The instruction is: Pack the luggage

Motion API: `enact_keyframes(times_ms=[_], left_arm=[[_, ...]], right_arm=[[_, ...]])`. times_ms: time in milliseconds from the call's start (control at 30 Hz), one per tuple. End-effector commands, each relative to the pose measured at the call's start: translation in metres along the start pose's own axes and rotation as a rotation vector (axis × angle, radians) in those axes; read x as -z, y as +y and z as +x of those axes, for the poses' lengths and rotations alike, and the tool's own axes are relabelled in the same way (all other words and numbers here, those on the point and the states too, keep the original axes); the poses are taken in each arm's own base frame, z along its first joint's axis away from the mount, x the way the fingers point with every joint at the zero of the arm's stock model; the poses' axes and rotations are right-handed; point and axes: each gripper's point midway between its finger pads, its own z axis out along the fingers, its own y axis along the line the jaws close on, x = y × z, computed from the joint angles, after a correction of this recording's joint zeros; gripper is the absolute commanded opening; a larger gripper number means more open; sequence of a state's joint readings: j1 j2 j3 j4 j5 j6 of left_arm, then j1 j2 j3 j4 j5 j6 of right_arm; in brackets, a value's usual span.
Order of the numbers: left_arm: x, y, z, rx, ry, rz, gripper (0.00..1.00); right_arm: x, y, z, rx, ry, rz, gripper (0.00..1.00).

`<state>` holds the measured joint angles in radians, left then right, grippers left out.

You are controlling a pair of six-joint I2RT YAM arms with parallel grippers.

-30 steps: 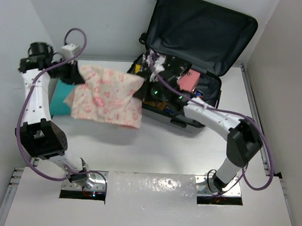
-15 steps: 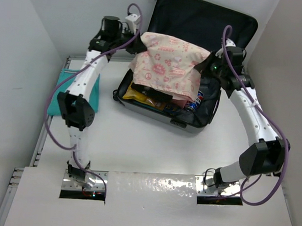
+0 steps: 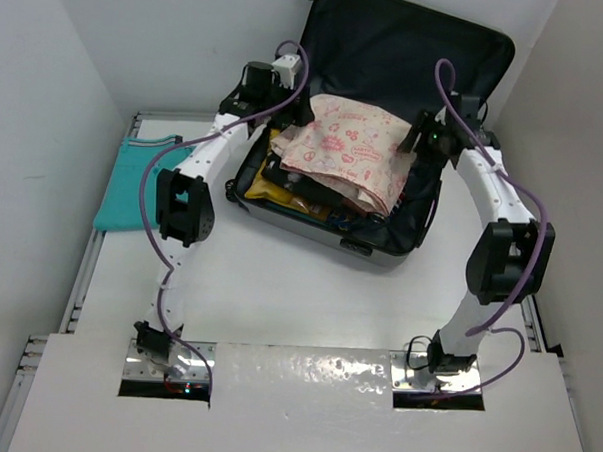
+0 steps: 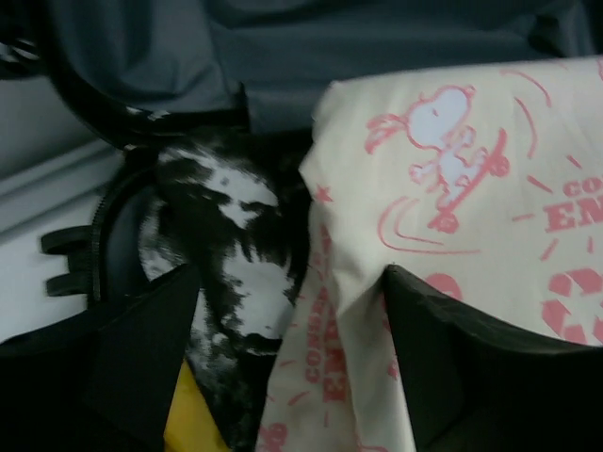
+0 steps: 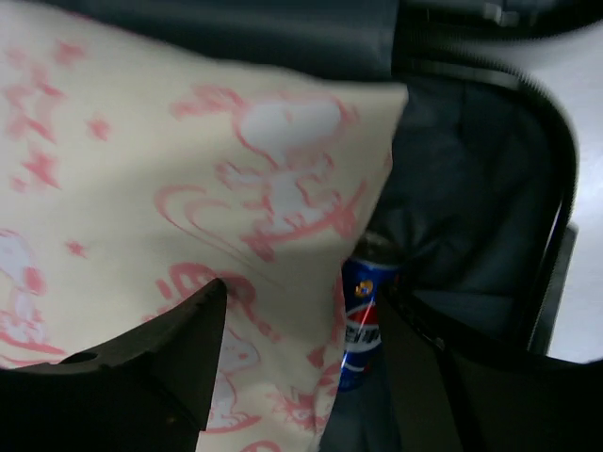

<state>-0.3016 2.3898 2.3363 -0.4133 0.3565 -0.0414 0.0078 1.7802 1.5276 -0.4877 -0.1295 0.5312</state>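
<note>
The cream cloth (image 4: pixel 471 254) carries pink print. In the left wrist view, at 3 o'clock, cut-off capitals read "CO", with larger "EN" under them. At 6 o'clock a line running up the fold seems to begin "CONS", with bold "EN" beside it. Toward 4 o'clock is what looks like part of a recycling-arrows sign. In the right wrist view, at 5 o'clock, a blue can (image 5: pixel 361 325) shows Pepsi colours and white lettering too blurred to spell out

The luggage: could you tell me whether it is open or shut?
Open: the luggage has its lid raised, with a cloth lying inside.
</note>
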Motion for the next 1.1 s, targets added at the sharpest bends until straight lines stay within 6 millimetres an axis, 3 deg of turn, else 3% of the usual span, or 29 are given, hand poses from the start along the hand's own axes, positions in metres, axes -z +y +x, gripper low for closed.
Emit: enact_keyframes(times_ms=[0, 33, 100, 133, 167, 200, 233, 267, 300, 333, 367, 400, 433, 467, 500, 533, 567, 600, 633, 667, 700, 733, 767, 800, 833, 900, 1033, 1067], left_arm=[[0.04, 0.002, -0.089, -0.094, -0.224, -0.114, 0.78], [0.053, -0.002, -0.102, -0.106, -0.253, -0.121, 0.8], [0.071, -0.008, -0.118, -0.157, -0.283, -0.131, 0.82], [0.077, -0.008, -0.122, -0.162, -0.284, -0.141, 0.82], [0.084, -0.011, -0.129, -0.176, -0.297, -0.142, 0.82], [0.091, -0.011, -0.132, -0.174, -0.295, -0.15, 0.82], [0.097, -0.013, -0.136, -0.176, -0.299, -0.153, 0.82], [0.107, -0.016, -0.147, -0.177, -0.322, -0.156, 0.82], [0.113, -0.009, -0.148, -0.169, -0.317, -0.171, 0.82], [0.119, -0.005, -0.152, -0.149, -0.322, -0.185, 0.83], [0.128, 0.001, -0.158, -0.137, -0.336, -0.197, 0.83], [0.142, 0.02, -0.16, -0.114, -0.333, -0.218, 0.83], [0.154, 0.031, -0.162, -0.066, -0.338, -0.228, 0.83], [0.164, 0.047, -0.16, -0.035, -0.332, -0.244, 0.83], [0.185, 0.085, -0.154, 0.013, -0.321, -0.288, 0.82], [0.198, 0.107, -0.148, 0.046, -0.311, -0.321, 0.81], [0.203, 0.136, -0.123, 0.087, -0.257, -0.37, 0.8], [0.24, 0.178, -0.111, 0.123, -0.246, -0.479, 0.8], [0.249, 0.206, -0.079, 0.147, -0.175, -0.549, 0.79], [0.267, 0.223, -0.061, 0.177, -0.133, -0.608, 0.79], [0.298, 0.26, -0.039, 0.231, -0.107, -0.698, 0.79], [0.309, 0.278, -0.011, 0.232, -0.037, -0.733, 0.8], [0.32, 0.294, 0.01, 0.265, 0.008, -0.768, 0.8], [0.343, 0.314, 0.038, 0.319, 0.061, -0.807, 0.81], [0.354, 0.325, 0.058, 0.332, 0.11, -0.825, 0.84], [0.37, 0.341, 0.096, 0.38, 0.201, -0.848, 0.89], [0.364, 0.342, 0.155, 0.414, 0.36, -0.821, 0.96], [0.36, 0.346, 0.161, 0.414, 0.354, -0.823, 0.97]], right_arm=[[0.047, 0.02, -0.08, 0.144, -0.22, 0.004, 0.65], [0.065, 0.027, -0.098, 0.166, -0.275, 0.007, 0.65], [0.087, 0.027, -0.111, 0.212, -0.318, 0.037, 0.65], [0.107, 0.03, -0.12, 0.222, -0.367, 0.047, 0.66], [0.117, 0.035, -0.123, 0.245, -0.405, 0.07, 0.66], [0.116, 0.037, -0.113, 0.257, -0.401, 0.074, 0.65], [0.132, 0.049, -0.113, 0.279, -0.447, 0.052, 0.63], [0.131, 0.077, -0.107, 0.314, -0.478, -0.011, 0.62], [0.12, 0.086, -0.089, 0.339, -0.454, -0.038, 0.61], [0.116, 0.112, -0.08, 0.362, -0.462, -0.103, 0.6], [0.107, 0.12, -0.074, 0.353, -0.445, -0.138, 0.58], [0.1, 0.131, -0.069, 0.335, -0.421, -0.198, 0.56], [0.08, 0.133, -0.06, 0.275, -0.367, -0.198, 0.47], [0.076, 0.143, -0.057, 0.27, -0.336, -0.228, 0.43], [0.087, 0.165, -0.069, 0.291, -0.36, -0.265, 0.42], [0.085, 0.19, -0.046, 0.387, -0.315, -0.284, 0.42], [0.077, 0.208, -0.035, 0.44, -0.295, -0.293, 0.44], [0.088, 0.233, -0.034, 0.486, -0.324, -0.317, 0.47], [0.093, 0.267, -0.007, 0.549, -0.307, -0.374, 0.5], [0.087, 0.285, 0.007, 0.56, -0.286, -0.409, 0.53], [0.086, 0.299, 0.023, 0.566, -0.264, -0.443, 0.53], [0.09, 0.322, 0.045, 0.564, -0.241, -0.506, 0.53], [0.087, 0.331, 0.057, 0.567, -0.227, -0.526, 0.53], [0.076, 0.336, 0.075, 0.561, -0.191, -0.533, 0.53], [0.078, 0.351, 0.091, 0.568, -0.187, -0.573, 0.54], [0.067, 0.361, 0.122, 0.578, -0.126, -0.609, 0.54], [0.066, 0.383, 0.182, 0.646, -0.018, -0.68, 0.55], [0.067, 0.386, 0.192, 0.658, 0.008, -0.7, 0.55]])
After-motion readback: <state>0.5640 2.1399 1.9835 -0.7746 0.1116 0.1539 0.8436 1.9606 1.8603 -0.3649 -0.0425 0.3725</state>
